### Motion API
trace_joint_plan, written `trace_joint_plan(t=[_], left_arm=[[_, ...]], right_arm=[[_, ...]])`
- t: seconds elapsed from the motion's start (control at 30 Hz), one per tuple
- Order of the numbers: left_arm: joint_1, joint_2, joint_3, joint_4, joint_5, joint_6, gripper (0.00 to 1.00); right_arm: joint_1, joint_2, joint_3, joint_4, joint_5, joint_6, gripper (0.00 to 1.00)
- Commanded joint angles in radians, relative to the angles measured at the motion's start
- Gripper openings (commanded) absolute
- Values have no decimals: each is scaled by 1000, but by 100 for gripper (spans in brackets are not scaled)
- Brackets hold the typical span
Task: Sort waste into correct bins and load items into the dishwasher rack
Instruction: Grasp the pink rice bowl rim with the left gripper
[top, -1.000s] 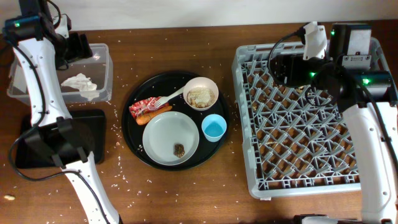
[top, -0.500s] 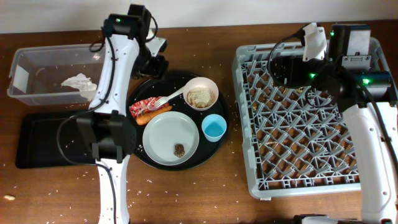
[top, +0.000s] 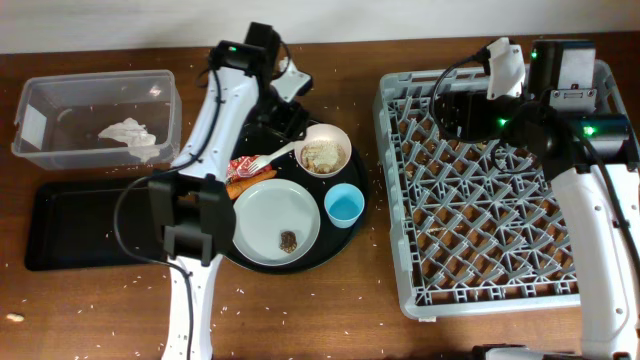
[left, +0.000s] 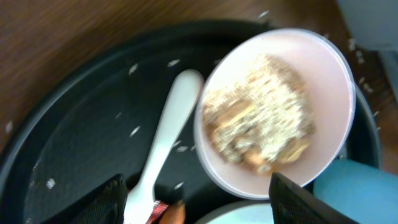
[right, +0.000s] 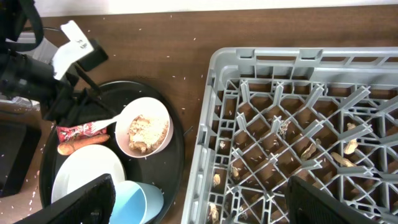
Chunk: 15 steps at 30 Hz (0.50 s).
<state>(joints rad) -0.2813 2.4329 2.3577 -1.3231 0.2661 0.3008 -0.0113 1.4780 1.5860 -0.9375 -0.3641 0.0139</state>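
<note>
Overhead: L gripper (top: 290, 113) is hovering just up-left of bowl (top: 323, 150); fork (top: 268, 158) is lying left of bowl, handle slanting up to its rim.
L wrist: fingers (left: 106, 202) are gaping, empty.
R wrist: R gripper (right: 209, 200), also spread, is idling by rack (right: 292, 57), well right of bowl. L arm's nearer.

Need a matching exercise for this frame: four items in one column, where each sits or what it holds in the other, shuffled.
Items
1. crumpled napkin
2. cream bowl
3. plate
4. white fork

States
A. holds one brown scrap
B. lies in the clear tub
C. heaped with rice
D. lies on the round black tray, handle end by the bowl

Pairs: 1-B, 2-C, 3-A, 4-D
</note>
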Motion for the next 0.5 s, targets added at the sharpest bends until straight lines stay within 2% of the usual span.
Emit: trace_joint_plan(t=[0.0, 0.17, 0.2, 0.27, 0.3, 0.47], left_arm=[[-76, -6, 2, 26, -23, 27, 72], [-186, -5, 2, 110, -71, 31, 72], [-203, -4, 1, 121, -85, 30, 67], [-230, 4, 1, 150, -122, -49, 61], [-240, 15, 1, 158, -133, -112, 60], [-253, 77, 1, 173, -132, -256, 59]], right_arm=[[5, -15, 18, -2, 9, -10, 86], [5, -15, 18, -1, 9, -11, 86], [5, -15, 18, -1, 9, -11, 86], [5, -15, 18, -2, 9, -11, 86], [5, -15, 18, -3, 9, -11, 86], [5, -15, 18, -10, 23, -11, 86]])
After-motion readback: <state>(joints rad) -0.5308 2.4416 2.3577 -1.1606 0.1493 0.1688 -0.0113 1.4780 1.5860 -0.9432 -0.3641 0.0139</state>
